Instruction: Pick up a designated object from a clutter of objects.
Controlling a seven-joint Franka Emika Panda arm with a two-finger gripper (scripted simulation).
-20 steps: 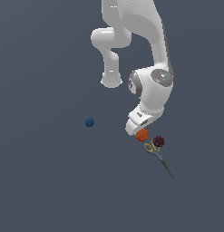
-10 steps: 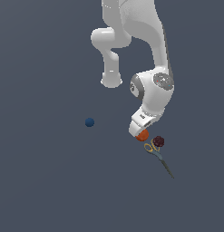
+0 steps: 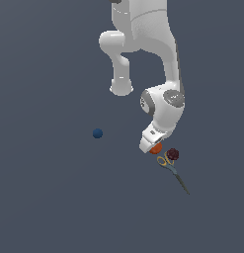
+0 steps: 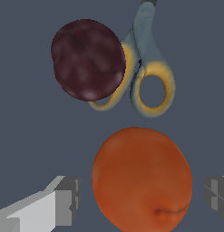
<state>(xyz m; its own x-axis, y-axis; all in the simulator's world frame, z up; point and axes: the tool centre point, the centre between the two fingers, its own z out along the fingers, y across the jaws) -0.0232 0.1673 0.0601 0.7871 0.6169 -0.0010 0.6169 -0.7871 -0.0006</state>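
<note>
Fingertips (image 4: pixel 63 199) of the gripper (image 4: pixel 143 197) are seen spread wide in the wrist view, one grey pad on each side of the orange ball (image 4: pixel 143 179), with a narrow gap of floor visible between each pad and the ball's surface, so no contact is shown. The orange ball is thus placed between the open jaws, roughly centred, and its matte, mottled skin with a small dark crease is presented close to the camera. Beyond the jaws, past the ball, the yellow-handled scissors (image 4: pixel 147 74) are laid flat, their two finger loops turned toward the gripper and their grey blades directed away from it. Beside the loops, and overlapping one of them in this view, the dark maroon bumpy ball (image 4: pixel 88 59) is found; whether it is touching the handle cannot be told. In the exterior view the gripper (image 3: pixel 149 142) is lowered over the orange ball (image 3: pixel 156 148), which is partly hidden by it, while the maroon ball (image 3: pixel 173 154) and the scissors (image 3: pixel 172 169) are grouped just beyond. Farthest from the jaws, well apart on the grey floor (image 3: pixel 54 197), a small blue ball (image 3: pixel 97 133) is seen.
</note>
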